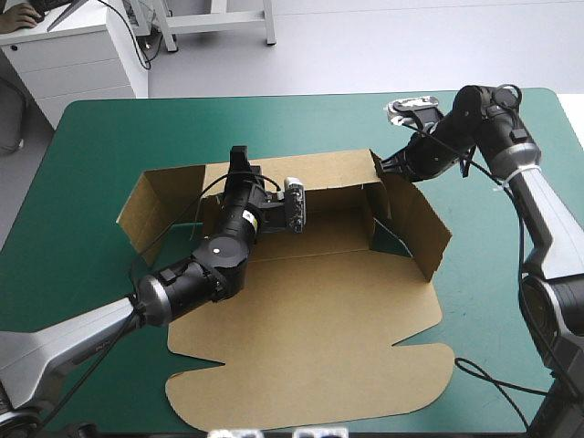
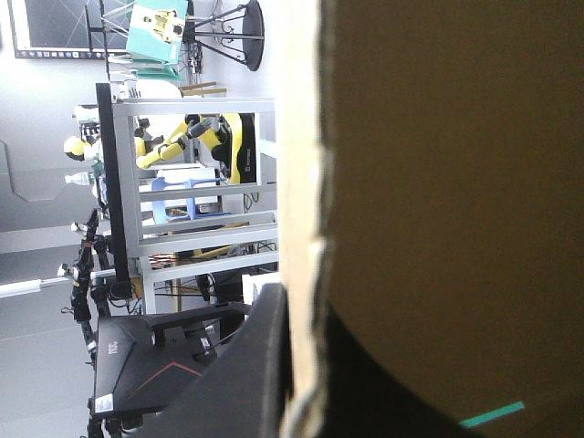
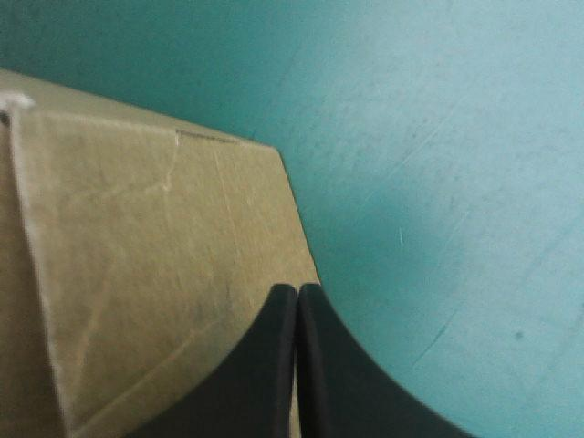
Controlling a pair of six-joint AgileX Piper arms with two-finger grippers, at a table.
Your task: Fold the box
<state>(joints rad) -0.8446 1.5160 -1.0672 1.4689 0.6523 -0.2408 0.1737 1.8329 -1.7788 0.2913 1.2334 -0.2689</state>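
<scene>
Teal-green counter (image 1: 82,155) fills the high view. The brown box (image 1: 310,319) sits mid-counter, partly set up. Big lid panel (image 1: 301,365) lies flat toward the near edge, its scalloped cut edge nearest the robot. Back wall (image 1: 333,169) stands up along the far side, right side wall (image 1: 422,228) is raised, and left side flap (image 1: 151,205) splays out low toward the counter's left edge. A small cut-out at the right side wall's inner foot shows teal-green cover through. Left arm (image 1: 196,274) comes in from the near left, lies across the box floor, and blocks the left part of the back wall and the fold line below it. Right arm (image 1: 538,210) runs along the counter's right edge and bends in to the box's far right corner, staying outside the box. Left gripper (image 1: 240,162) is at the back wall's top edge, pinching the board. In its wrist view one black finger sits on each side of the pale cut edge, nearly closed, and board blocks most of the view ahead. Right gripper (image 1: 385,167) is at the far right corner where back wall meets right side wall, fingers pressed together into one point. Its wrist view shows the tip over a board edge with bare cover just beside it; can't tell whether it touches the board.
</scene>
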